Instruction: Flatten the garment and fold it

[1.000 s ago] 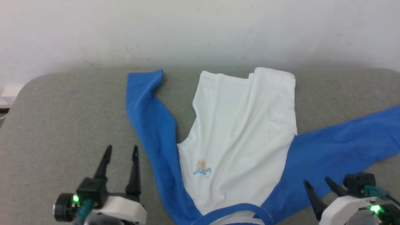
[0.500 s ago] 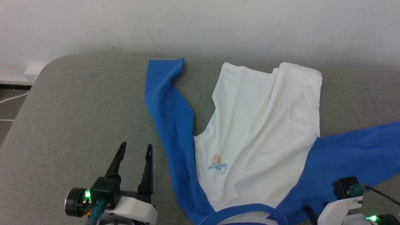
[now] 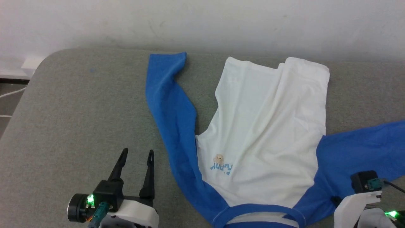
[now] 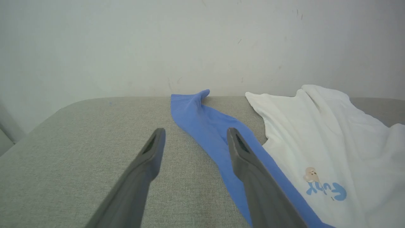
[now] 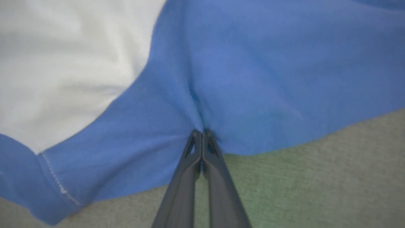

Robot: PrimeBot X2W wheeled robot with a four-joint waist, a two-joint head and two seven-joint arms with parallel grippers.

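The garment (image 3: 265,126) lies spread but wrinkled on the grey table (image 3: 79,110), the right tool (image 5: 202,133) is closed tight on the edge of one blue sleeve (image 5: 269,63), apparently pinching a small fold, and the left tool (image 3: 138,152) stands wide and empty just beside the other blue sleeve (image 3: 171,110).

A grey fabric-covered surface (image 3: 79,104) spreads wide, its far-left corner rounded and its weave plain and faintly speckled. Behind it rises a white wall (image 3: 202,22), lightly scuffed. Off the left edge lies a strip of darker floor (image 3: 3,109), crossed by a thin white cable (image 3: 9,93).
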